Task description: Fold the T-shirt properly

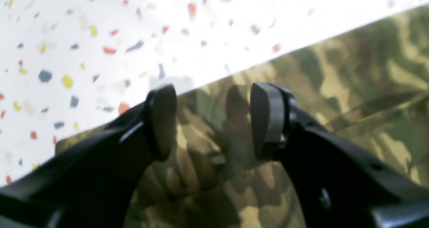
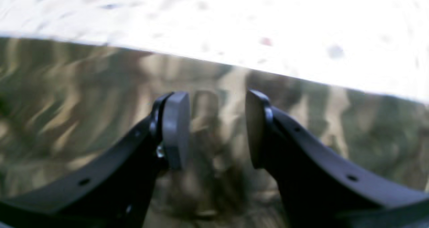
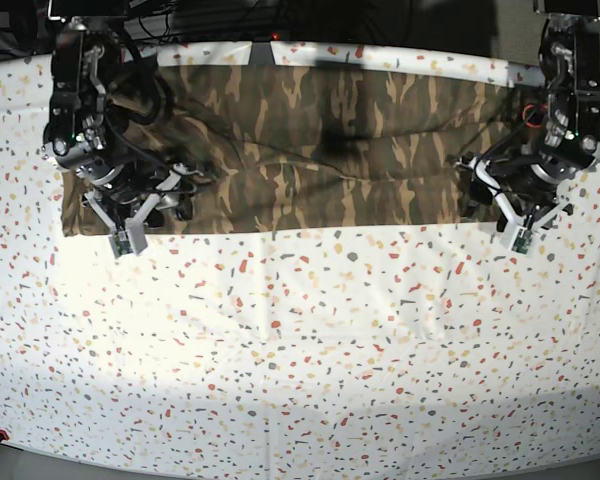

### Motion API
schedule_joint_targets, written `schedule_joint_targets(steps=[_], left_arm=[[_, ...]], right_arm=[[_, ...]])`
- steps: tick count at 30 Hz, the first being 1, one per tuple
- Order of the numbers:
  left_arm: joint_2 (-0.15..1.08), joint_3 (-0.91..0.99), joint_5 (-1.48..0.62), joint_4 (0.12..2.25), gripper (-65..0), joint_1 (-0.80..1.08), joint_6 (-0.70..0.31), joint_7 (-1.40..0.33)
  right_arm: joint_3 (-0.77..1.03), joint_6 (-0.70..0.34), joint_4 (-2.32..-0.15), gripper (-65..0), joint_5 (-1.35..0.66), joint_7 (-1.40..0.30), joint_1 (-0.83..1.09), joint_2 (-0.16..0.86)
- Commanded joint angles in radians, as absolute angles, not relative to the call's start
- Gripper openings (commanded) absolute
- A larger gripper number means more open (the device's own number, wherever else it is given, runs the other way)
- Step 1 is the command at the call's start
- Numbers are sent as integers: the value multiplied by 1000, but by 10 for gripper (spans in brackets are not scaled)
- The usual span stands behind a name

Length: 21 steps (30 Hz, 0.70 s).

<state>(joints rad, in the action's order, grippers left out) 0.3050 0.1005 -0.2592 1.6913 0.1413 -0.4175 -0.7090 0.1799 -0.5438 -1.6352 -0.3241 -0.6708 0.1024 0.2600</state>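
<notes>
The camouflage T-shirt (image 3: 310, 150) lies spread as a wide band across the far part of the table, its near edge straight. At the band's end on the right of the base view, my left gripper (image 3: 483, 200) hovers open. The left wrist view shows its fingers (image 1: 264, 121) wide apart just inside the T-shirt's (image 1: 335, 87) edge, nothing between them. My right gripper (image 3: 165, 208) is at the opposite end, also open. The right wrist view is blurred, with the pads (image 2: 176, 131) apart above the T-shirt (image 2: 67, 104) near its edge.
A white cloth speckled with red, yellow and grey flecks (image 3: 300, 350) covers the table from the shirt's near edge to the front. Dark cables and arm bases (image 3: 90, 60) stand along the back edge behind the shirt.
</notes>
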Motion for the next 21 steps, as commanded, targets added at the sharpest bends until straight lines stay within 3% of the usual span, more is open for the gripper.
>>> schedule_joint_targets(steps=[1,6,21], left_arm=[[316,106,-269,1707,-307,141,-418,-688],[316,106,-266,1656,-308,183,-325,-686],[316,106,-262,1251,-331,14,-325,-649]], right_arm=[[184,-546,-1628,-371,-334,-657,85,269],[184,-547,-1533,-371,-286,-657,83,264],[184,-546,-1349,-371,-287,-614,-42,263]])
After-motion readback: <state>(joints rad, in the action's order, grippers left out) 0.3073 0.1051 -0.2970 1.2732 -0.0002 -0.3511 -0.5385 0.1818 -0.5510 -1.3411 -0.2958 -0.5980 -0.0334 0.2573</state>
